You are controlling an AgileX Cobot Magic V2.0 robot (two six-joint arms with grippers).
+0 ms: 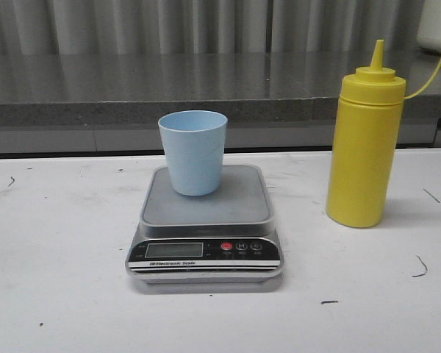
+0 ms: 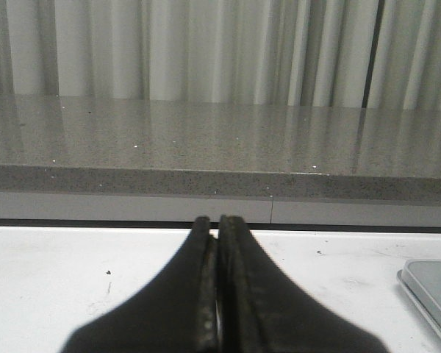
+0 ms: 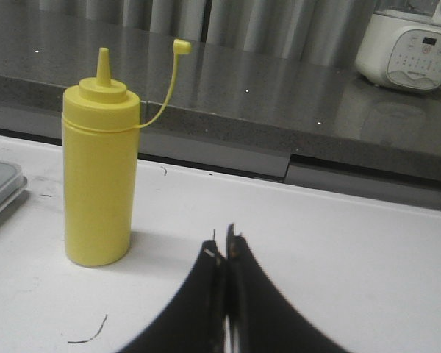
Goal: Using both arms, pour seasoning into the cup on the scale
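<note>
The pale blue cup (image 1: 193,151) stands upright on the grey platform of the silver scale (image 1: 204,220) at the middle of the white table. The yellow seasoning bottle (image 1: 364,147) stands upright to the scale's right, its tethered tip cover hanging off to the side. It also shows in the right wrist view (image 3: 99,173). My left gripper (image 2: 217,220) is shut and empty over the table, left of the scale's corner (image 2: 434,290). My right gripper (image 3: 223,243) is shut and empty, to the right of the bottle. Neither arm shows in the front view.
A dark grey stone counter (image 1: 206,92) runs along the back of the table, with curtains behind. A white appliance (image 3: 411,44) stands on it at the far right. Small dark marks dot the table (image 1: 59,294).
</note>
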